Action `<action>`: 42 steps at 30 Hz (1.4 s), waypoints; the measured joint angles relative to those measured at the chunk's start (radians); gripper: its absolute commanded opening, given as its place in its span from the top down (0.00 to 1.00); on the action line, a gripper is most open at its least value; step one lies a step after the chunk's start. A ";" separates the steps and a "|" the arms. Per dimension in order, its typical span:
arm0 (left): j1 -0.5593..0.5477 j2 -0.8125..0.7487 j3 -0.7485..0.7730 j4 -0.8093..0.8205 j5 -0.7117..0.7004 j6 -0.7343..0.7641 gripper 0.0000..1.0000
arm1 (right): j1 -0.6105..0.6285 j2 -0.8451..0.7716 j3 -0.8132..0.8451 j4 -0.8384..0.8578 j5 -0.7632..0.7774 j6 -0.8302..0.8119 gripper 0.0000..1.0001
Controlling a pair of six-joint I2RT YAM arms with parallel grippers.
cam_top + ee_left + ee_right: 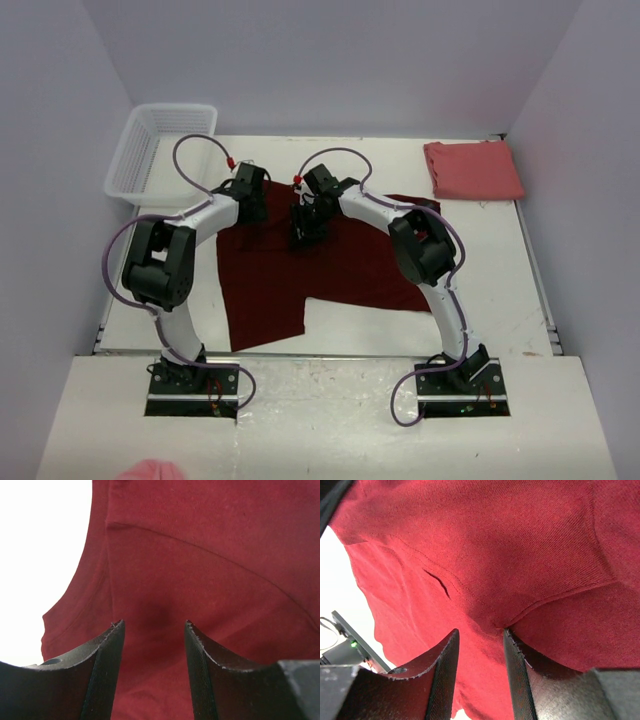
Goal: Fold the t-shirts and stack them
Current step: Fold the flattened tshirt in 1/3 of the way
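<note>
The dark maroon t-shirt [340, 270] lies spread on the white table, its lower right part cut away in an L shape. My left gripper [250, 205] hovers over the shirt's far left edge, jaws open, with maroon cloth [200, 555] and a curved seam below them. My right gripper [303, 232] is down on the shirt's upper middle, jaws open; one fingertip [512, 640] sits under a hemmed fold of the cloth [495, 540]. The salmon pink t-shirt [472, 170] lies folded at the back right corner.
A white mesh basket [165, 108] stands at the back left. Bare table [150, 300] shows to the left of the maroon shirt. A pink scrap [150, 470] shows at the near bottom edge, in front of the arm bases.
</note>
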 measured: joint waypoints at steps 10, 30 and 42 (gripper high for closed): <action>0.001 0.046 0.002 0.011 0.032 0.007 0.48 | 0.000 -0.001 -0.002 -0.002 0.007 -0.004 0.88; 0.030 0.065 0.002 0.025 0.039 0.011 0.48 | 0.000 -0.106 -0.127 0.013 0.069 0.005 1.00; 0.035 0.083 0.001 0.030 0.041 0.016 0.48 | 0.000 -0.158 -0.217 0.046 0.076 0.009 1.00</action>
